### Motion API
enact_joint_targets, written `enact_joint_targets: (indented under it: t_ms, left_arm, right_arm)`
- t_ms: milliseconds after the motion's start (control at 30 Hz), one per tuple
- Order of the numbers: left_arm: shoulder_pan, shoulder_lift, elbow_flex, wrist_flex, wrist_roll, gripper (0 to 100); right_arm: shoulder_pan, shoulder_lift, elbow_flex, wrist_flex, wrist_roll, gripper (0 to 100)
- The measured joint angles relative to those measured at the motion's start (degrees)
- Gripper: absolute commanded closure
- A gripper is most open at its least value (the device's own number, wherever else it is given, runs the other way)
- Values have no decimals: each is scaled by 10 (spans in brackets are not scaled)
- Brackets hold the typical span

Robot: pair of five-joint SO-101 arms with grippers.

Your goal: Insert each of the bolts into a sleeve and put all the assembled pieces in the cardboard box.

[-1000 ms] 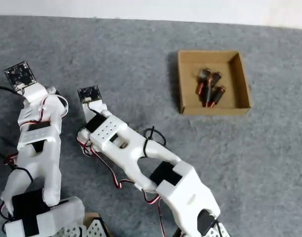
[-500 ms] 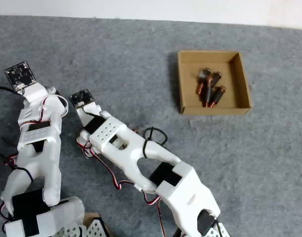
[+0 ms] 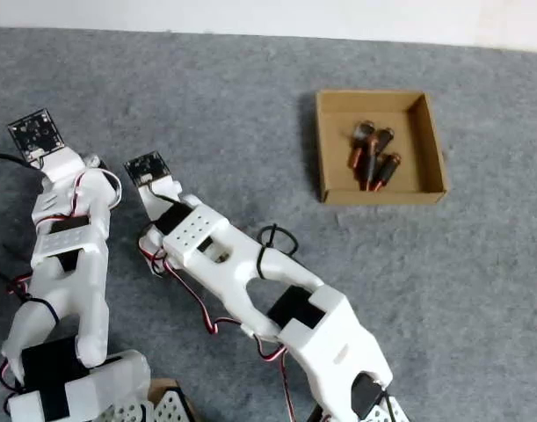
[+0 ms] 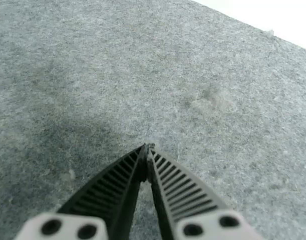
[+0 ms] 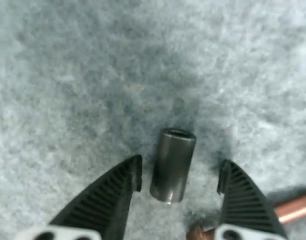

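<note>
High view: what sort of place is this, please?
Probably a lab bench for robot assembly practice: a grey felt mat, two white arms, and a cardboard box holding assembled bolts.

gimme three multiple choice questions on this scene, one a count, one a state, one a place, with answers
1. How many assembled copper-and-dark pieces lie in the brown cardboard box? A one B four C six
2. The left gripper is: A shut and empty B wide open C shut on a bolt
3. The dark metal cylindrical sleeve lies: A in the box B in the left gripper C on the grey felt between the right gripper's open fingers

Answers: 1 B, four pieces show in the high view; 2 A, its fingers meet with nothing between them; 3 C, the right wrist view shows it on the felt with a gap to each finger.
</note>
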Motion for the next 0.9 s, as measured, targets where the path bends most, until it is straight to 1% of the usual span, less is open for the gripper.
enact_joint_targets:
  t_ms: [167, 233, 333, 367, 433, 733, 900]
  left_arm:
    - [0, 0, 0, 0, 0, 989]
    - [0, 0, 0, 0, 0, 989]
    - [0, 0, 0, 0, 0, 989]
    - [0, 0, 0, 0, 0, 989]
    - [0, 0, 0, 0, 0, 989]
    - [0, 0, 0, 0, 0, 989]
    - [0, 0, 0, 0, 0, 989]
  right_arm:
    - [0, 1, 0, 0, 0, 787]
    - [0, 5, 0, 0, 0, 851]
    - [6, 12, -1, 0, 0, 986]
    - [8, 18, -1, 0, 0, 998]
    - [15, 24, -1, 0, 0, 983]
    - [18, 27, -5, 7, 0, 995]
    - [33, 38, -88, 92, 1, 995]
